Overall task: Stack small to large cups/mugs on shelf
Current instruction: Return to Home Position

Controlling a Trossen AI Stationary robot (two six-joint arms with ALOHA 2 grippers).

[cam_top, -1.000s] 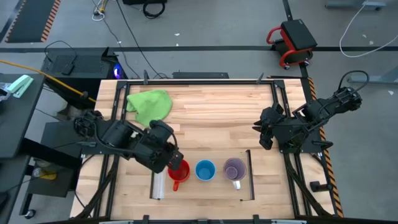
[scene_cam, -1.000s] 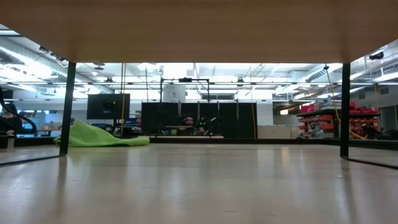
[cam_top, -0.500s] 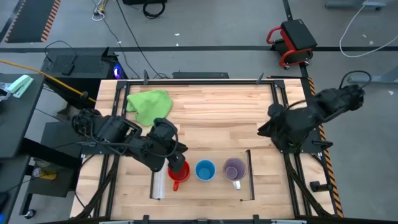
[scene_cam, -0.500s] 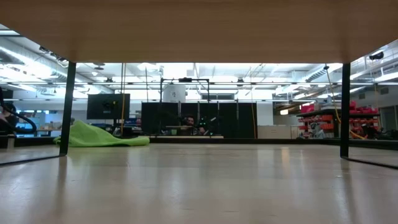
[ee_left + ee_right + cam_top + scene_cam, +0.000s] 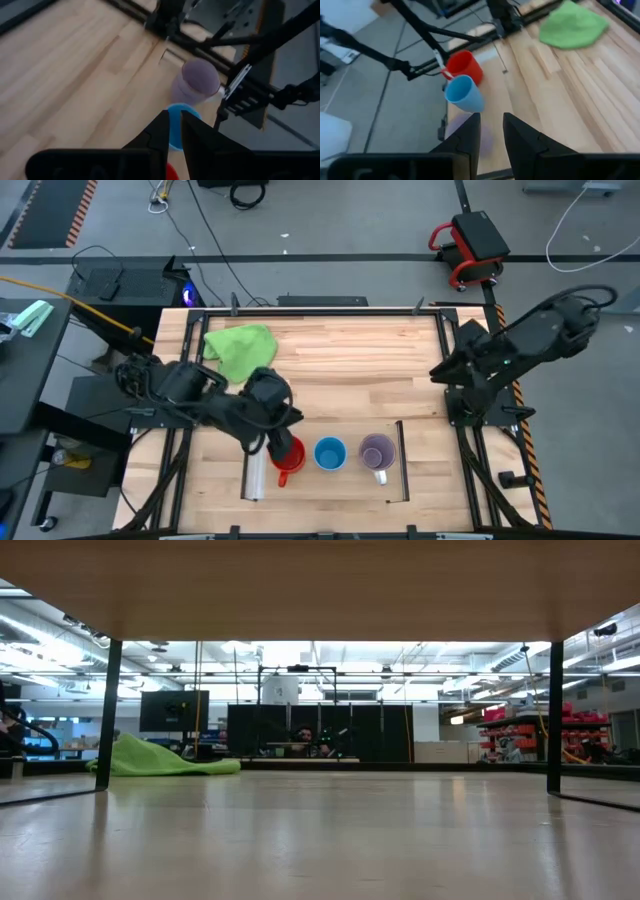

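Nearest, the red mug (image 5: pixel 290 457), light-blue cup (image 5: pixel 330 453) and purple mug (image 5: pixel 377 450) stand in a row on the shelf (image 5: pixel 330 485). The left gripper (image 5: pixel 272 442) hangs just over the red mug, fingers nearly together on nothing. Farther back, the right gripper (image 5: pixel 440 373), open and empty too, hangs at the table's (image 5: pixel 340 370) right side.

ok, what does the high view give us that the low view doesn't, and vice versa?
High only: the red mug, light-blue cup and purple mug in a row on the shelf, the left gripper close by the red mug, and the right gripper at the table's right edge.
Low only: the room behind the table, seen beneath a wooden board on dark posts. No cups appear, and only a bit of an arm at the left edge.
Both: the green cloth and the wooden tabletop.
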